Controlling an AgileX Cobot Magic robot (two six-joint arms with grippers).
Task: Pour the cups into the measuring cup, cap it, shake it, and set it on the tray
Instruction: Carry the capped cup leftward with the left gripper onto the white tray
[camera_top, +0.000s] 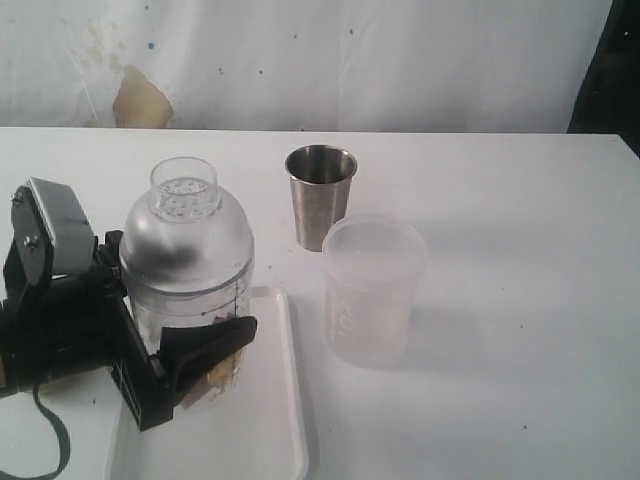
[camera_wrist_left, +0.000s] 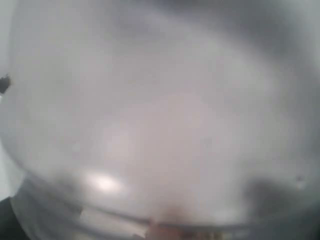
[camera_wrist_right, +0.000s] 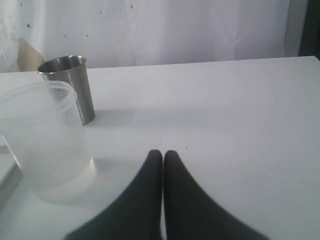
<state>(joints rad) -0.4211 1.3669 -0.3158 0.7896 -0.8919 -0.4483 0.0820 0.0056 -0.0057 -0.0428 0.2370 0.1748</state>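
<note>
At the front left corner of the table (camera_top: 500, 300) lies the white tray (camera_top: 285, 420), and the measuring cup (camera_top: 190, 300) stands upright over it, away from the tray's back right corner. The round cap (camera_top: 185, 235) sits on top of the cup, so the pouring and capping look done. The left gripper (camera_top: 195, 330) reaches in from the left edge and hugs the lower part of the cup, one finger in front and one behind, pinching it. That low hold keeps the tall cup from tipping as it goes down. I cannot tell if the cup's bottom is touching the tray or is a tiny bit above it, as the black finger hides that spot, and the left wrist view is just a gray blur of the cap. The steel tumbler (camera_top: 320, 195) stands upright near the middle of the table, toward the back edge. The frosted container (camera_top: 372, 290) stands just in front of it, beside the tray's right rim. The right gripper (camera_wrist_right: 163, 160) has its fingers pressed together, holds nothing, and waits apart from them, toward the right edge, out of the way.
</note>
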